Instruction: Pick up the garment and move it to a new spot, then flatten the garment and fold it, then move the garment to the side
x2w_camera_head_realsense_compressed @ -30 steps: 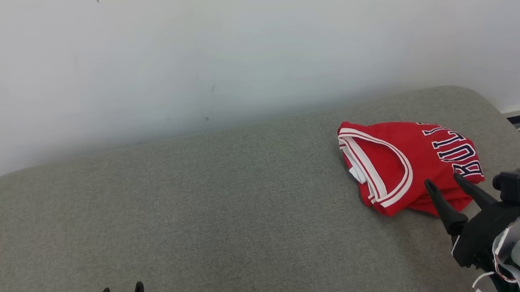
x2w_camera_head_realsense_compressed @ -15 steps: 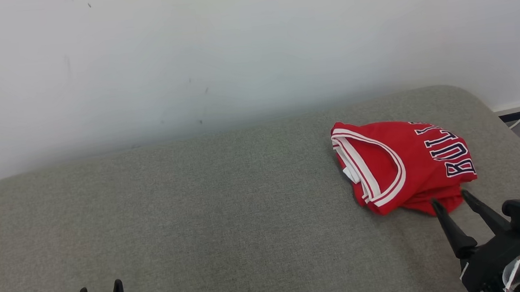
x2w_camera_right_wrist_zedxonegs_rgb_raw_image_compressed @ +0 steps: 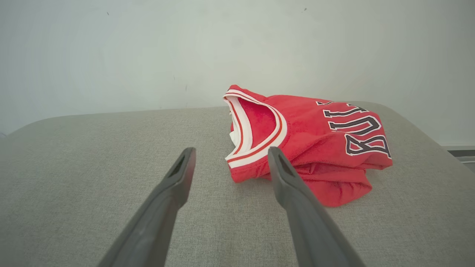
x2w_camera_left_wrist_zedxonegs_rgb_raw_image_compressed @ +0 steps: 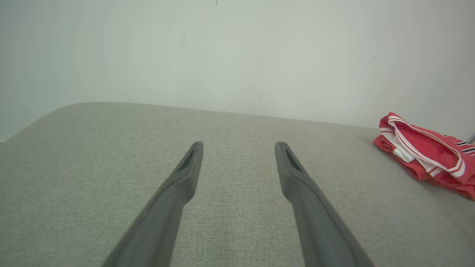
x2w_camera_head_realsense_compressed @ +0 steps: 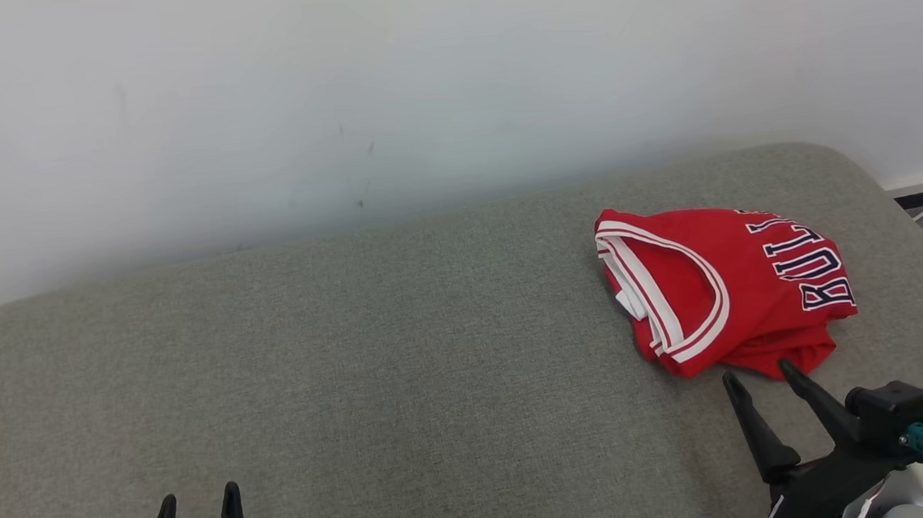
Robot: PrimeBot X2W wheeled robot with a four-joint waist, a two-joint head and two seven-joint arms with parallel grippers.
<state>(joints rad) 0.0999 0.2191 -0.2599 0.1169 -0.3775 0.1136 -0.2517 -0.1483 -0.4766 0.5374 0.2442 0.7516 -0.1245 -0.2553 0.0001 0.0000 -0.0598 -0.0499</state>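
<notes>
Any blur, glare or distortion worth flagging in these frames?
Head view: even soft light, no glare, jersey lettering sharp. Left wrist view: wide-angle bowing of the couch edge, left tool soft close up. Right wrist view: a faint shadow under the jersey.

The left end effector point(x2w_camera_head_realsense_compressed: 200, 495) sits at the lower left, its two dark fingers spread apart and pointing up. The right end effector point(x2w_camera_head_realsense_compressed: 758, 370), at the lower right, is likewise spread and empty, with its fingers angled up and leftward.
</notes>
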